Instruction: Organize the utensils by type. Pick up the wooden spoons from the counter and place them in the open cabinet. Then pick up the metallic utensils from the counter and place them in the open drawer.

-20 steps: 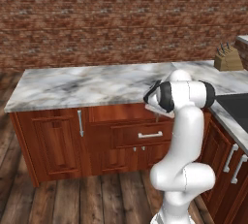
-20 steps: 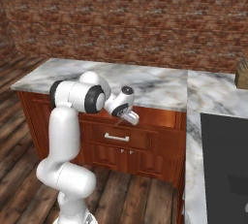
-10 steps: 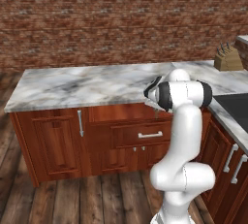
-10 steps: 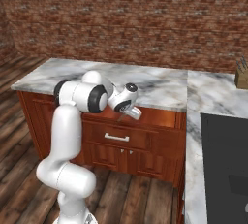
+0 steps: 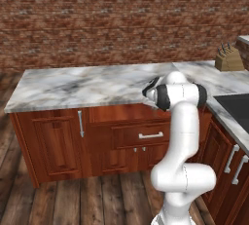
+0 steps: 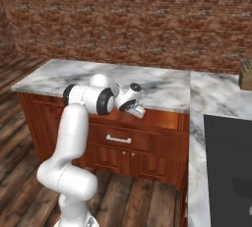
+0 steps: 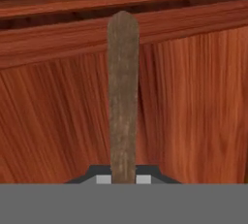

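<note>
**Wooden spoon clamped in my gripper above the open drawer**

I had a wooden spoon (image 7: 123,97) in my grip. In the hand view its flat brown handle ran straight up from between my two finger tips, which were pressed against it on either side, almost fully closed with only the thickness of the handle between them. I could not tell from that view whether it was the darker or the paler spoon, and its bowl was hidden.

Behind the handle lay plain reddish-brown wood with a long grain, and above it a wooden edge with a dark gap: the inside of the open drawer (image 6: 162,119), as far as I could tell.

My gripper (image 6: 138,111) hung just off the front edge of the counter (image 6: 162,86), over the top of that drawer, in the right base view. In the left base view my hand (image 5: 151,88) sat at the counter (image 5: 82,85) edge.

The marble slab ran along the brick wall (image 5: 121,19) and turned a corner, where a knife block (image 5: 227,59) stood. A narrow cabinet door with a silver bar handle (image 5: 80,123) was shut at the far end.
</note>
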Motion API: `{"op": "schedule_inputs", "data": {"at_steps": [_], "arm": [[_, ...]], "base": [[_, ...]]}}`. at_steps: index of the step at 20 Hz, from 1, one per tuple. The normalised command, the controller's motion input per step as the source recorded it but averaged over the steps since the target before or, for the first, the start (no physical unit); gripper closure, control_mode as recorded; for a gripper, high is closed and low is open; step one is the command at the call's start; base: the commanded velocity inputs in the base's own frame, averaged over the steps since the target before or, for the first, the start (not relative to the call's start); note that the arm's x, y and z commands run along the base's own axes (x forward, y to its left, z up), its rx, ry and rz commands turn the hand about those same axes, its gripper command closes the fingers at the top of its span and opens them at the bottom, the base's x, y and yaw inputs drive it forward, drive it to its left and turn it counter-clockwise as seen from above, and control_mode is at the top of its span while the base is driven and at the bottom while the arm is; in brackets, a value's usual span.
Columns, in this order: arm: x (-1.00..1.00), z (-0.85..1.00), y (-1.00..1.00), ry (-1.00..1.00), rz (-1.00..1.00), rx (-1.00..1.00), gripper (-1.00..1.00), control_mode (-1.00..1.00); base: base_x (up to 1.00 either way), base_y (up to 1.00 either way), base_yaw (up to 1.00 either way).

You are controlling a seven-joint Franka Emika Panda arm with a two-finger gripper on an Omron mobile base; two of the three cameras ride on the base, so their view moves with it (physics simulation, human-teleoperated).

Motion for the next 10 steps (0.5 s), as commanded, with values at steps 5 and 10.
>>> {"op": "schedule_inputs", "data": {"at_steps": [5, 10], "arm": [[0.21, -0.36, 0.00, 0.01, 0.09, -0.03, 1.00, -1.00], [-0.24, -0.53, -0.06, 0.00, 0.13, -0.04, 1.00, -1.00]], "base": [[0.00, 0.00, 0.00], [0.00, 0.00, 0.00]]}}
